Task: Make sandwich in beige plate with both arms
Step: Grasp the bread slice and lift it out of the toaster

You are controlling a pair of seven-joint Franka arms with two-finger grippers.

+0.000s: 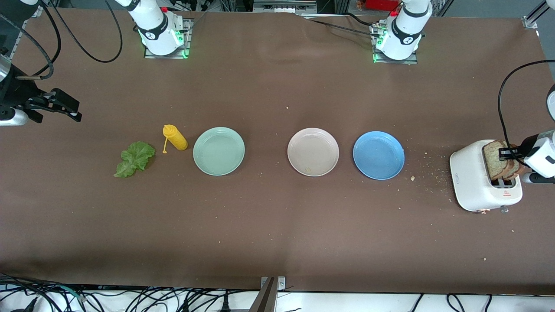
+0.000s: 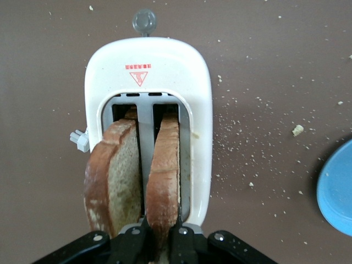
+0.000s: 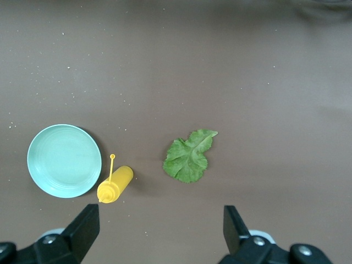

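Left pincer (image 2: pixel 161 242) pinches the top crust of one light, crumbly bread slice (image 2: pixel 164 176) standing in the toaster (image 2: pixel 148 60), likeliest to tear if squeezed; right pincer (image 3: pixel 159 231) hangs spread above the limp lettuce leaf (image 3: pixel 188 155).

My left pincer (image 2: pixel 160 242) pinches a bread slice above the toaster (image 1: pixel 477 182) slot — second bread slice (image 2: pixel 113 176) crowds alongside; open surface (image 1: pixel 277 229) around.

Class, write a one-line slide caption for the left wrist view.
Left gripper shut on one bread slice standing in the white toaster.
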